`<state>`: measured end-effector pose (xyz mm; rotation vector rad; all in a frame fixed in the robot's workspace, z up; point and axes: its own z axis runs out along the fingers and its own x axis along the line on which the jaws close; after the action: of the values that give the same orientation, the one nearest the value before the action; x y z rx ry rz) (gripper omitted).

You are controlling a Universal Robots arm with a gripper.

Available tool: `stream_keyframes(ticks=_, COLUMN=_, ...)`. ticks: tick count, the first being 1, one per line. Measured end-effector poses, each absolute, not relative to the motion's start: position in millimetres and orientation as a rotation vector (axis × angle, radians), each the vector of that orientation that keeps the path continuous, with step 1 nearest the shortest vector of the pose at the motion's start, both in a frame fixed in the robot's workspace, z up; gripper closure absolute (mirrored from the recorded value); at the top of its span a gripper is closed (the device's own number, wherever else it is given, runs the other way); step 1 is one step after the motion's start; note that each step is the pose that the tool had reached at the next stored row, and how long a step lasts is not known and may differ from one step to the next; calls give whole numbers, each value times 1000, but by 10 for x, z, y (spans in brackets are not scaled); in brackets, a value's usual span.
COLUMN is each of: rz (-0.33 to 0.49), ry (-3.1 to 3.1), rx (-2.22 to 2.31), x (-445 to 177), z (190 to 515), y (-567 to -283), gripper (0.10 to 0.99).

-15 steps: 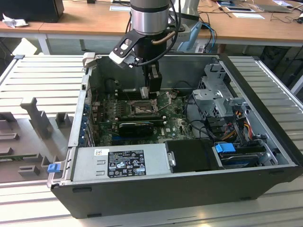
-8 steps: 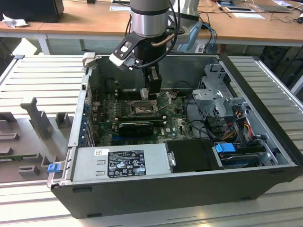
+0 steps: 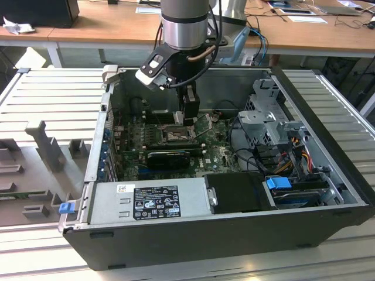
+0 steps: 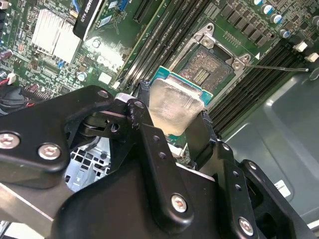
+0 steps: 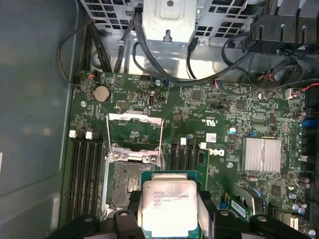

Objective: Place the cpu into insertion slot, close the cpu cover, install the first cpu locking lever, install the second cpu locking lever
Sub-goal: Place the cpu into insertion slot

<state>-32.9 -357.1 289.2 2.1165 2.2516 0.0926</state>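
Open computer case point(image 3: 193, 243) lying on its side on the bench, arm point(image 3: 186, 23) reaching straight down into it over the motherboard point(image 3: 217, 146). Gripper point(image 3: 188, 120) low over the board's middle, closed on the cpu point(image 4: 174, 104): a finger point(image 4: 142, 97) on each of two opposite edges, chip pinched flat between them, metal lid up. The cpu hangs above the board, overlapping one edge of the insertion slot point(image 5: 123, 181), not seated. The slot is bare, the cpu cover point(image 5: 135, 116) stands flipped open beyond it, and a thin locking lever point(image 4: 276, 67) sticks out sideways, unlatched. Handling, my read: the chip is light, thin and stiff, with a smooth lid likely slippery under the pads. The underside contacts and the socket pins look like the fragile part, so the edges of the green carrier are the place to hold it, as it is held now, and it should go down level rather than be pushed. Views: the exterior view gives the arm's posture and the case layout. The first wrist view looks down on the board, giving the chip's offset from the slot and the raised cover. The second wrist view comes in at a slant, giving the fingers' bite on the chip's edges and the gap below it.
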Motion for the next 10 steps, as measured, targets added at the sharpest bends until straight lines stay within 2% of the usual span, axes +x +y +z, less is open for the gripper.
stream_keyframes(ticks=10, rz=91, ry=2197, rx=2171, x=-330, z=2757, y=-3572, gripper=557)
